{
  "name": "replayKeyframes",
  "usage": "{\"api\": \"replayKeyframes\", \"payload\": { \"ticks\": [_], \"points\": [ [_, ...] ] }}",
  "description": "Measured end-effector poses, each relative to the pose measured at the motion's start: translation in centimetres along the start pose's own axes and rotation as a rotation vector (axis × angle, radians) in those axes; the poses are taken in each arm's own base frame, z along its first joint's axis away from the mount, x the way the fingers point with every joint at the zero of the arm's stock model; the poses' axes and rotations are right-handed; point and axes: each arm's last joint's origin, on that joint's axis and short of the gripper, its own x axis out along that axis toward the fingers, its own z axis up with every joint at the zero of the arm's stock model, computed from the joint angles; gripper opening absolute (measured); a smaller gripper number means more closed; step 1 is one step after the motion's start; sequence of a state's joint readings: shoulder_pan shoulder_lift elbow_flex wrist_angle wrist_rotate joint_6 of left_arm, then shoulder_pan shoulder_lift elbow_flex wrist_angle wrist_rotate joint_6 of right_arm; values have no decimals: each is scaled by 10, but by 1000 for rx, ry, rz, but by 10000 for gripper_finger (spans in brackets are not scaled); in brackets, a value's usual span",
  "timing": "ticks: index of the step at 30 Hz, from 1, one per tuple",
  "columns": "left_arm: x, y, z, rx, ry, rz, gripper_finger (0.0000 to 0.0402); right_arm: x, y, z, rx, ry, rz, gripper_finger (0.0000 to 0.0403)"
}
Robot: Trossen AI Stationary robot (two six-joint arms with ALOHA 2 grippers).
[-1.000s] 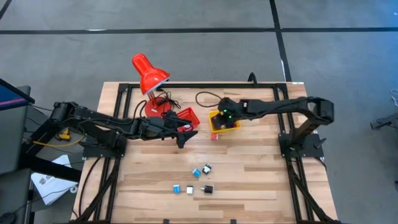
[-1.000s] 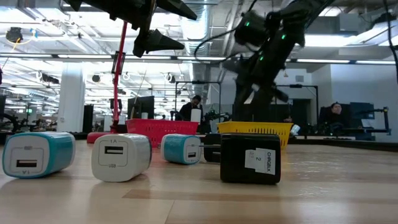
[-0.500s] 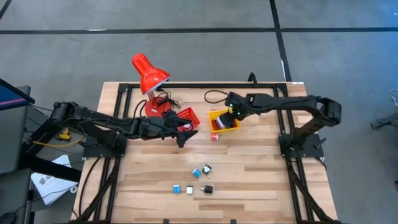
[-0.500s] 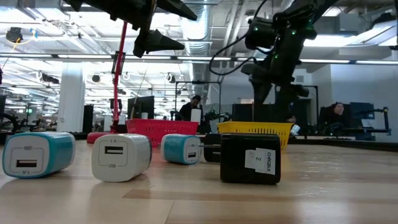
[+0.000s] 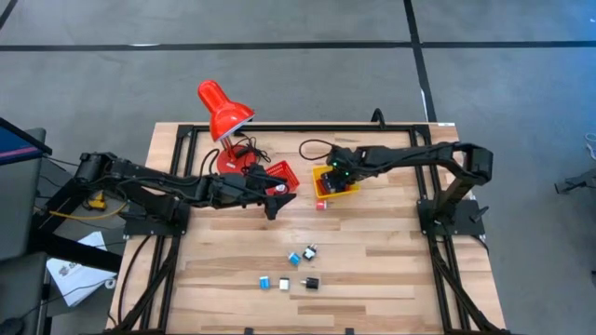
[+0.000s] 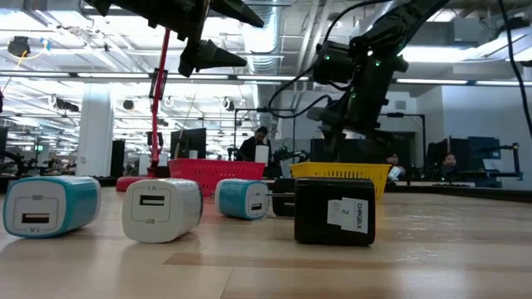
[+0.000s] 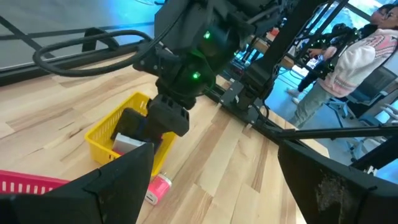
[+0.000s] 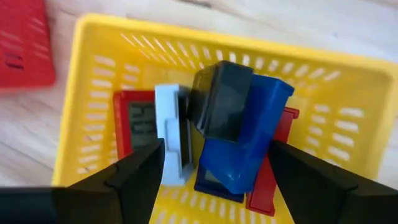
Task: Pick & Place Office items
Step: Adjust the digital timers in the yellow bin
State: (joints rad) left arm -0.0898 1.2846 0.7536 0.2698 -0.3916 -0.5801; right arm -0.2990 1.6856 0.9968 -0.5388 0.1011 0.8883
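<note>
Yellow basket (image 5: 328,182): sits mid-table beside the red basket (image 5: 279,175), with the red lamp (image 5: 223,110) behind the red one
Inside the yellow basket: a black block (image 8: 219,99) lies on a blue piece (image 8: 249,143), with a white piece (image 8: 169,134) and flat red pieces (image 8: 134,121) beside them
Right gripper (image 5: 337,179): hangs directly over the yellow basket, fingers (image 8: 130,177) spread apart with nothing between them, the black block just beyond the tips
Left gripper (image 5: 276,199): held above the table just in front of the red basket, fingers (image 7: 124,171) wide apart and empty
Pink item (image 5: 320,204): small piece on the wood just in front of the yellow basket, outside it
Near cluster (image 5: 291,270): cyan, white and black chargers lying loose at the front of the table, well apart from both baskets
Closest pieces: a cyan charger (image 6: 50,206), a white one (image 6: 162,209), another cyan (image 6: 243,199) and a black block (image 6: 335,211)
Background: people at desks beyond the table, possibly seated, hard to tell
</note>
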Motion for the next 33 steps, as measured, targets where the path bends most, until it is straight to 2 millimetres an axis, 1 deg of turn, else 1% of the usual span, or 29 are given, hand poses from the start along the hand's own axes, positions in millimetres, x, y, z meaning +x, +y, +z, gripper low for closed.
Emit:
{"api": "replayKeyframes", "payload": {
  "ticks": [7, 12, 17, 27, 30, 33],
  "points": [
    [0, 0, 0, 0, 0, 0, 340, -6, 5, 3, 3, -81, 47, 282],
    [0, 0, 0, 0, 0, 0, 340, -4, 5, 7, 8, -95, 65, 282],
    [0, 0, 0, 0, 0, 0, 340, -5, 12, 4, -37, -113, 104, 282],
    [0, 0, 0, 0, 0, 0, 340, -2, 7, 6, -34, -94, 70, 281],
    [0, 0, 0, 0, 0, 0, 340, -2, 7, 5, -38, -92, 68, 269],
    [0, 0, 0, 0, 0, 0, 340, 0, 8, 5, -41, -90, 71, 245]
  ]
}}
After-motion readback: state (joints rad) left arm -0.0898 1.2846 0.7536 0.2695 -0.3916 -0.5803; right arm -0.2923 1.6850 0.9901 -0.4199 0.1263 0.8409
